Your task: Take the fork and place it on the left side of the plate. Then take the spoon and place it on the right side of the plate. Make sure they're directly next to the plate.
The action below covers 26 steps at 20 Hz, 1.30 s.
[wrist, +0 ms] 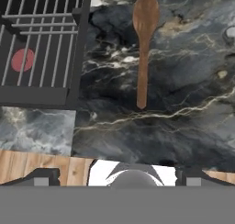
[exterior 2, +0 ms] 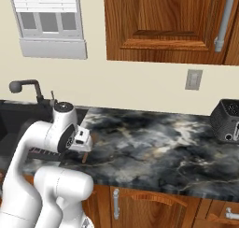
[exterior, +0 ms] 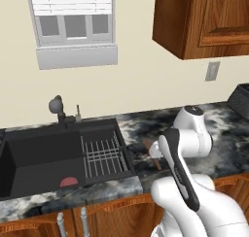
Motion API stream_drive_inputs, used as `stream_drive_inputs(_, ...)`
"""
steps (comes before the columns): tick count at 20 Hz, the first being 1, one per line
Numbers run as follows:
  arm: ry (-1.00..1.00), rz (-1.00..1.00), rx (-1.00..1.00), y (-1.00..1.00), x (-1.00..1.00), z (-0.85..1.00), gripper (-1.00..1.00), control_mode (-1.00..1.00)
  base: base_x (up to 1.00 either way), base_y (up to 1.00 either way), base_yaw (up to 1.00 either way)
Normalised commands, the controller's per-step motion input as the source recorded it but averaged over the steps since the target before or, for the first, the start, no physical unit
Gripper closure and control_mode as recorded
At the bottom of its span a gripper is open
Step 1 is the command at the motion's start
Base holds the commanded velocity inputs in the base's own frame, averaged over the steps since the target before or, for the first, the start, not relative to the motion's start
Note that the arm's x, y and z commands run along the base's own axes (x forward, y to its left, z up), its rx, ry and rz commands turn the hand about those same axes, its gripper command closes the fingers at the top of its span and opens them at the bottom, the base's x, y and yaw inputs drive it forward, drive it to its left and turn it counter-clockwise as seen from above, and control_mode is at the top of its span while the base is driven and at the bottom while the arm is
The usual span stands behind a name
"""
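Brown and wooden-looking, the spoon [wrist: 144, 44] is lying alone on the dark marbled counter [wrist: 183, 117] in the upper middle of the hand view, bowl toward the top of the frame, handle running straight down. Nothing is touching it. At the upper left of that frame, the black sink [wrist: 78, 58] is bordering the counter, with a wire rack [wrist: 36, 30] sitting inside it and a red round thing [wrist: 22, 60] showing through the bars. The sink's rim is standing near the spoon, apart from it.

In the left base view, the spoon [exterior: 151, 153] is peeking out at centre, partly hidden behind the white arm. The faucet [exterior: 57, 107] is rising behind the sink, below a window [exterior: 73, 25].

In the right base view, open counter is stretching right toward a black toaster [exterior 2: 226, 120] at the right edge, under wooden cabinets [exterior 2: 168, 24].

The jaws of the gripper [wrist: 117, 177] are apart.
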Motion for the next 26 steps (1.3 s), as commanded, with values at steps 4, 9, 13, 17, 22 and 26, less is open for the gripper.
stream_drive_inputs(4,0.00,0.00,-0.03,-0.03,0.42,-0.24,-1.00,-1.00,0.00,0.00,0.00)
stream_drive_inputs(9,0.00,0.00,-0.03,-0.05,0.47,-0.27,-1.00,-1.00,0.00,0.00,0.00)
stream_drive_inputs(13,0.00,0.00,-0.03,-0.10,0.45,-0.38,-1.00,-1.00,0.00,0.00,0.00)
stream_drive_inputs(17,0.00,0.00,-0.03,-0.08,0.42,-0.48,-1.00,-1.00,0.00,0.00,0.00)
stream_drive_inputs(22,0.00,0.00,-0.03,0.00,0.21,-0.73,-1.00,-1.00,0.00,0.00,0.00)
stream_drive_inputs(26,0.00,0.00,-0.02,0.00,0.02,-0.74,-1.00,-1.00,0.00,0.00,0.00)
